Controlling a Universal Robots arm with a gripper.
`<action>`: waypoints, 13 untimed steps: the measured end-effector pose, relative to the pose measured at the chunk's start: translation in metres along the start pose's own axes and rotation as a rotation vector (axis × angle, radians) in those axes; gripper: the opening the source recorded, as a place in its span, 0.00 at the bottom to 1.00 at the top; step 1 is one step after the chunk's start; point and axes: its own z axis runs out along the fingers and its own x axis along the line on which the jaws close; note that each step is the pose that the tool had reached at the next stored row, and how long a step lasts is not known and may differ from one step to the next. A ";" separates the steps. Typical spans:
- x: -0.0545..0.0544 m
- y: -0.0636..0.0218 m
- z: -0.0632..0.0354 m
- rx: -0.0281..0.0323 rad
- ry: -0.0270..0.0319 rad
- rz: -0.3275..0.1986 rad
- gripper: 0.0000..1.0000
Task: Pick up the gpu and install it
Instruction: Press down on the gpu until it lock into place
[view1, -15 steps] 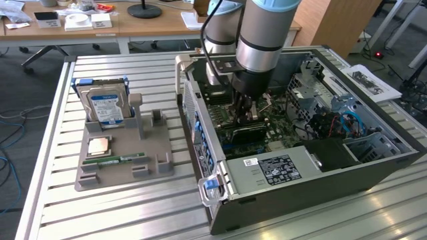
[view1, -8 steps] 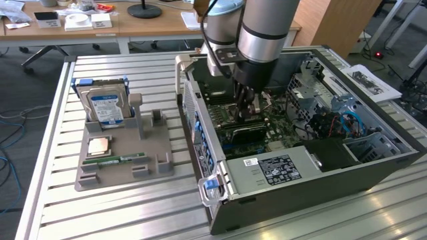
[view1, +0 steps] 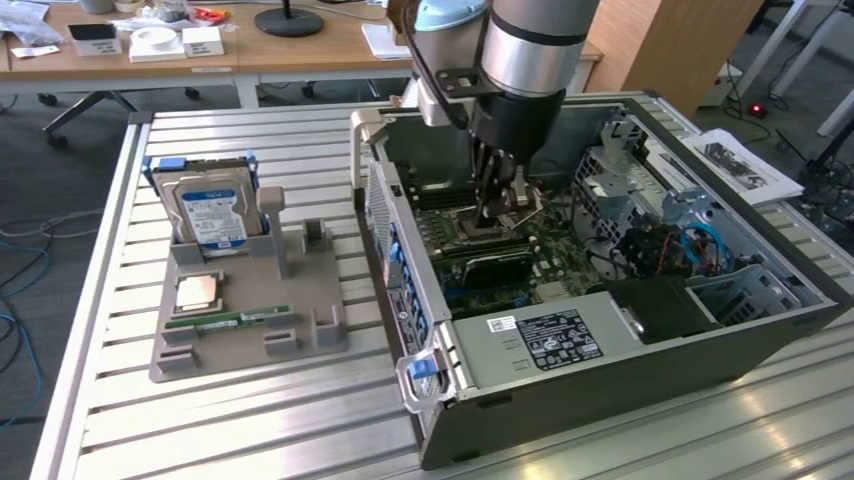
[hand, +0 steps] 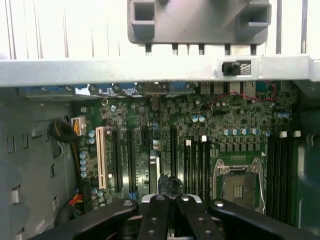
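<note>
Slatted aluminium table (view1: 267, 410) carrying, toward the exterior view's left, a grey plastic parts holder (view1: 247, 325). Upright in its rear slot: a silver hard drive with a blue label (view1: 211, 212). Flat on its base: a small copper-coloured square processor (view1: 200, 291) and, just in front, a narrow green RAM stick (view1: 244, 319). Toward the exterior view's right: an open dark grey computer tower (view1: 587, 300) lying on its side, green motherboard (view1: 527, 245) exposed, light grey power supply with a black label (view1: 554, 340) at the near end. The silver-and-black robot arm (view1: 534, 60) reaches down into the case, its black hand (view1: 499, 208) closed just above the motherboard beside the processor socket.
</note>
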 end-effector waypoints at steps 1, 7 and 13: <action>0.000 0.0000 0.0000 0.0000 0.0000 0.000 0.11; 0.000 -0.0021 -0.0002 -0.0002 0.0003 0.000 0.11; -0.001 -0.0131 0.0001 -0.0002 -0.0022 0.000 0.11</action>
